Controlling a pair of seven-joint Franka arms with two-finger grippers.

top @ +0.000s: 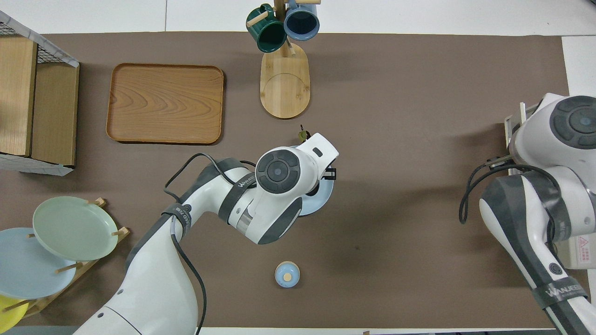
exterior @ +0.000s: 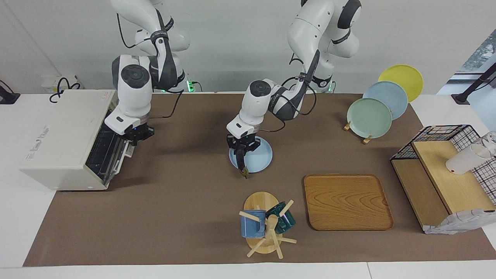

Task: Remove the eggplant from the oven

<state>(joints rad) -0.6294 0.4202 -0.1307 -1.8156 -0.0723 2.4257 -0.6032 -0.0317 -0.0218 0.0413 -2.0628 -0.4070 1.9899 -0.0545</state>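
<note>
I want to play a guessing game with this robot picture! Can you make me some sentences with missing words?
1. The left end effector holds the ____ over the light blue plate.
2. The right end effector is at the open door of the ____.
3. The two mugs hang on a wooden ____.

Missing words: eggplant; oven; mug tree

The eggplant (exterior: 243,162) hangs over a plate (exterior: 257,159); the oven (exterior: 66,139) sits at the right arm's end.

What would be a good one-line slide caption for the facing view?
Left gripper holds the eggplant over a light blue plate; right gripper is at the oven door.
</note>
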